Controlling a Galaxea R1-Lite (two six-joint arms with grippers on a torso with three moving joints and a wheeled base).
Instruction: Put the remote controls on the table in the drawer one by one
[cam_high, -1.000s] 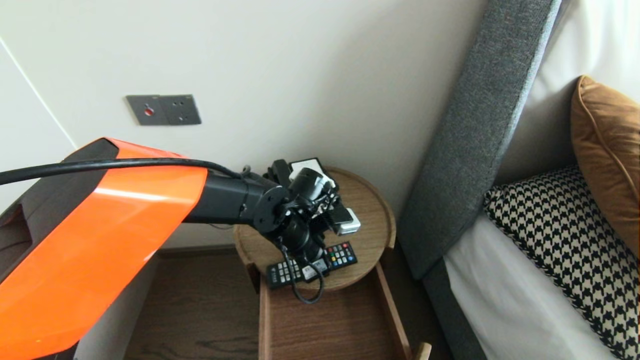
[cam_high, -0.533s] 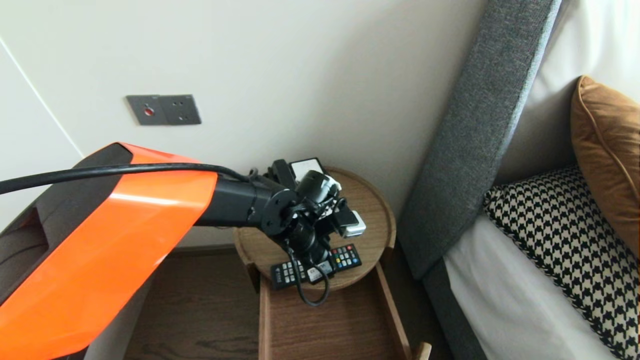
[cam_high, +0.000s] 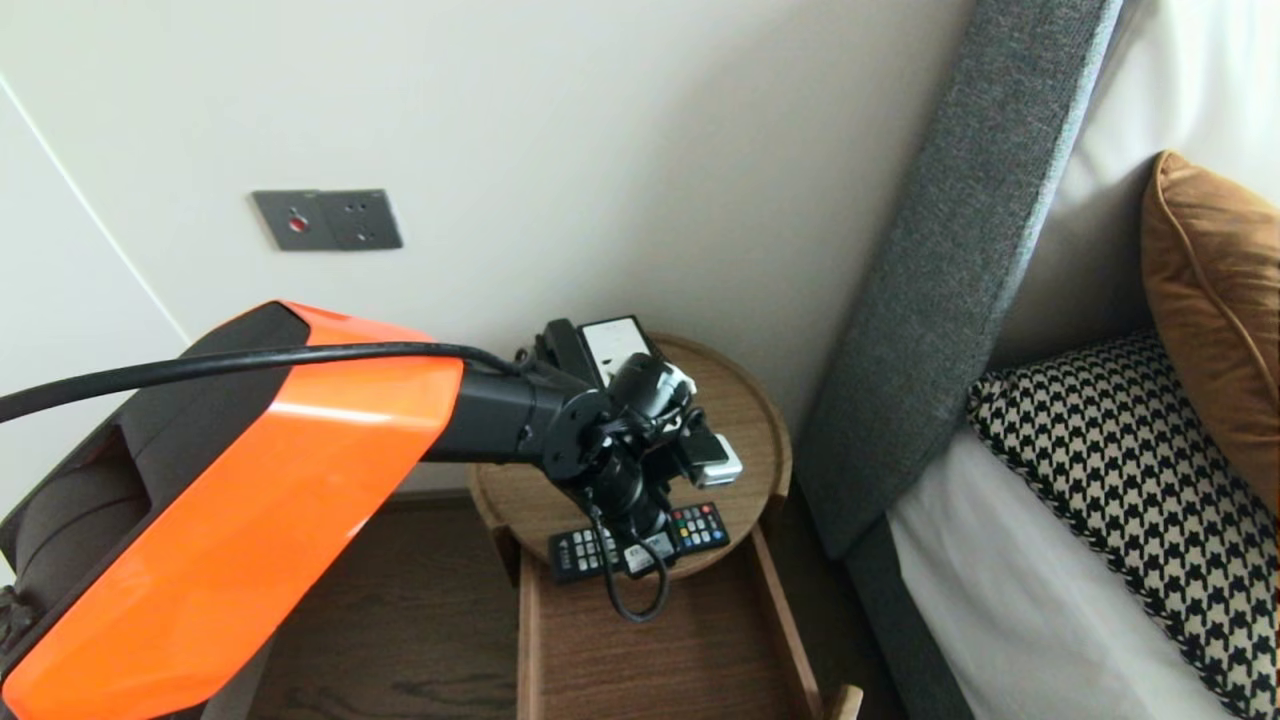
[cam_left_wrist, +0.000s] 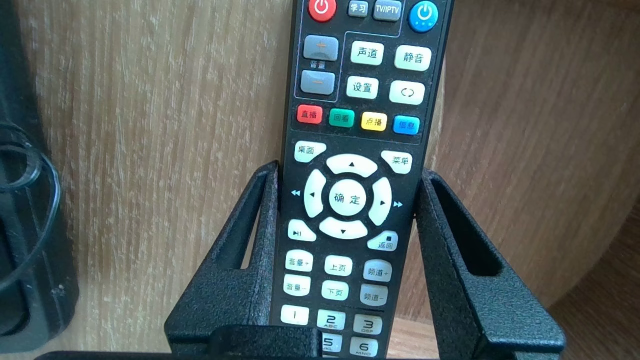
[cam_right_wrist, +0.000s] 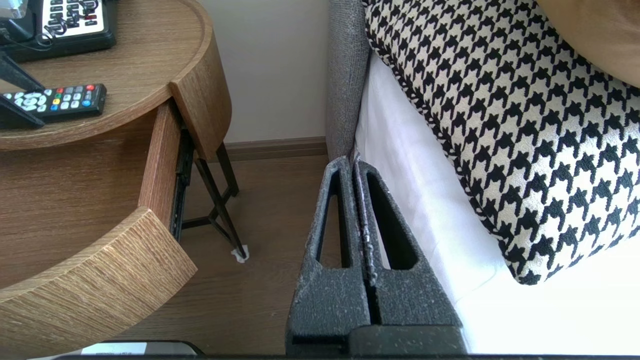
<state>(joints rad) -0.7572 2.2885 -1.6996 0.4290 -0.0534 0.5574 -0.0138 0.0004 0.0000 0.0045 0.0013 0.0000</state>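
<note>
The left gripper (cam_left_wrist: 348, 172) is grasping the remote control (cam_left_wrist: 360, 100) across its width, with one finger pressing each long side by the round navigation pad. In the head view the remote is lying face up just below the centre of the frame, along the front edge of the round table (cam_high: 770, 430), and one end is reaching right to the rim. Directly below that edge the open drawer (cam_high: 650, 650) is standing out, its bare wooden floor offering free room. A telephone (cam_high: 610, 340) is sitting at the table's far side, well apart from the remote. The grey headboard (cam_high: 940, 250) is closing off the space to the right. The right gripper (cam_right_wrist: 351, 162) is hanging clenched with nothing in it, high over the floor, just beside the mattress (cam_right_wrist: 415, 215) and the houndstooth pillow (cam_right_wrist: 500, 125).
</note>
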